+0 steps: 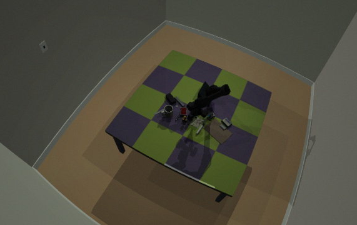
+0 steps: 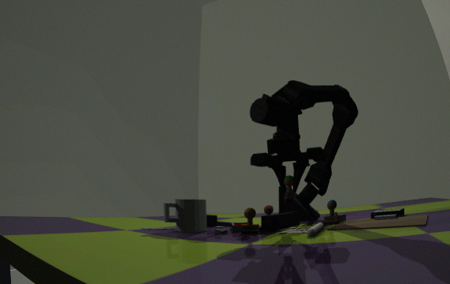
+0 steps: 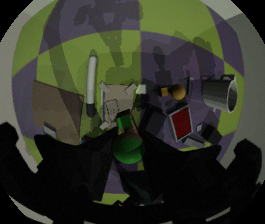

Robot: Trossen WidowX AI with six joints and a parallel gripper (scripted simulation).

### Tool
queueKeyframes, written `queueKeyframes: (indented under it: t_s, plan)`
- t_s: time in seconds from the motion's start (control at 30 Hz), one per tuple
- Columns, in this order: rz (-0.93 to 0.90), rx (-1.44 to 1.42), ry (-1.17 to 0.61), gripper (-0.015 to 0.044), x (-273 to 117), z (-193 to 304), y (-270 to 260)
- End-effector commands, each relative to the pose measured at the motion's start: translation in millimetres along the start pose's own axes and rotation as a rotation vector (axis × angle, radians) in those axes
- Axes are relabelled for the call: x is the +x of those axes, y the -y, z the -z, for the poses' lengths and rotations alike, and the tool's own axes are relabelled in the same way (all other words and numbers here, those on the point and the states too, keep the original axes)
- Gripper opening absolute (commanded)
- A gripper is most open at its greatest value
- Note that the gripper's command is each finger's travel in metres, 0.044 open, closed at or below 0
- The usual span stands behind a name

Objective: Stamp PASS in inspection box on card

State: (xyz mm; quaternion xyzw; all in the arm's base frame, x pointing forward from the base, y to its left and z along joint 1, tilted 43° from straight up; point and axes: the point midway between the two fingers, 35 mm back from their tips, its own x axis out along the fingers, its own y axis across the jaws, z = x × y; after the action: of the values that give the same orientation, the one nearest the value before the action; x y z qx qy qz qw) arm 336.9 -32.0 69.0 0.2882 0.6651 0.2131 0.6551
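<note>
My gripper (image 2: 289, 188) (image 3: 128, 131) is shut on the green-knobbed stamp (image 2: 288, 181) (image 3: 128, 151) and holds it upright, clear of the table. In the wrist view the stamp overlaps the near edge of the pale card (image 1: 197, 122) (image 3: 119, 93), which lies flat with small pale pieces at its corners. Faint markings show on the card; I cannot read them, and its near part is hidden. The red ink pad (image 1: 183, 111) (image 3: 181, 123) lies open beside the card, with a dark block (image 3: 152, 120) between them. The stamp's underside is hidden.
A yellow-knobbed stamp (image 2: 250, 213) (image 3: 177, 91), a red-knobbed stamp (image 2: 268, 210) and a blue-knobbed stamp (image 2: 331, 205) stand around. A mug (image 1: 168, 111) (image 2: 191, 215) (image 3: 219, 96) is beyond the pad. A white marker (image 1: 200, 129) (image 2: 315, 229) (image 3: 91, 80) and brown board (image 1: 220, 132) (image 3: 58, 107) lie beside the card.
</note>
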Motion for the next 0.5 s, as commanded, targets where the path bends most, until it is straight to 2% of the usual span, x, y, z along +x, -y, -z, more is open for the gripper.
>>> queueKeyframes:
  t_s: [0.0,0.13,0.47]
  plan:
    - [-0.01,0.106,-0.006,0.0,2,3,-17]
    - [-0.014,0.19,-0.008,0.0,2,4,-31]
    - [-0.014,0.194,-0.008,0.0,6,4,-32]
